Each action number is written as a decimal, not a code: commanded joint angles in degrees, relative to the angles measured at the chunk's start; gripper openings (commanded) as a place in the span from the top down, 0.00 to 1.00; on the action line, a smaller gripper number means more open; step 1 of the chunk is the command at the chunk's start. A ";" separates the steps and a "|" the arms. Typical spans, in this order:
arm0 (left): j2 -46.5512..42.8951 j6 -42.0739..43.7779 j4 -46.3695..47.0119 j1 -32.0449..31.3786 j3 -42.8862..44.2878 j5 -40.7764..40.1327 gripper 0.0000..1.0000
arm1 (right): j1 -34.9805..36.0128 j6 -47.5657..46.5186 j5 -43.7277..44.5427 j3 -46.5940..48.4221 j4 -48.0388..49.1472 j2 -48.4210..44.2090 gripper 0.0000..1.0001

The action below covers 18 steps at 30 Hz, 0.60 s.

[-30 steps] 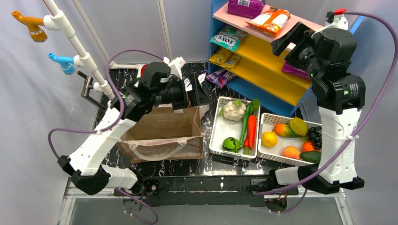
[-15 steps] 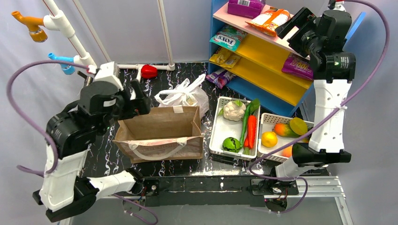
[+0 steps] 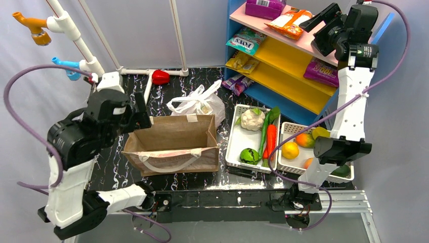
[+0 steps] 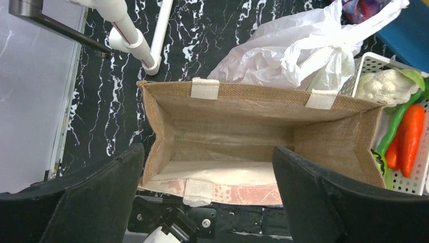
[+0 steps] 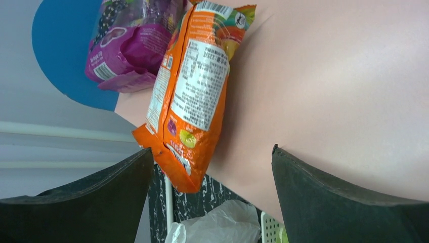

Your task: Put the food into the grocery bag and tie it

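Judging the tie as likely done: the grocery bag (image 3: 199, 104) sits on the surface (image 3: 202, 81) just behind the brown paper bag (image 3: 174, 139), handles bunched into what looks like a knot, and something pale yellow shows through the film. The left tool (image 4: 207, 152) hangs above the paper bag's open mouth, jaws spread wide, nothing in them. The right tool (image 5: 212, 152) is up by the pink top shelf (image 5: 329, 76) near an orange snack packet (image 5: 192, 91), also released and empty. If the knot needs checking, come down on the white handles, not the paper bag. Pinch both loops together and pull gently so the thin film doesn't tear. A red toy piece (image 3: 160, 77) lies well apart at the back; can't tell if it belongs in the bag.
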 commanded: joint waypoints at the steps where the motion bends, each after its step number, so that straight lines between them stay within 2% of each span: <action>1: 5.04 6.72 -8.48 7.53 3.91 7.81 0.02 | -1.48 3.58 -3.81 5.33 4.41 3.91 0.07; 4: 7.44 12.04 -9.07 19.21 6.59 15.93 0.02 | -2.07 5.21 -4.68 6.63 4.54 6.50 0.06; 5: 8.15 13.03 -9.33 21.04 7.38 17.25 0.02 | -2.20 5.72 -4.99 6.62 4.89 7.10 0.06; 9: 9.82 13.07 -9.27 23.12 8.61 19.02 0.02 | -2.91 8.73 -7.77 6.59 6.62 9.62 0.06; 18: 7.99 11.80 -7.76 24.70 5.13 21.30 0.02 | -2.87 12.82 -13.03 7.72 10.38 14.79 0.26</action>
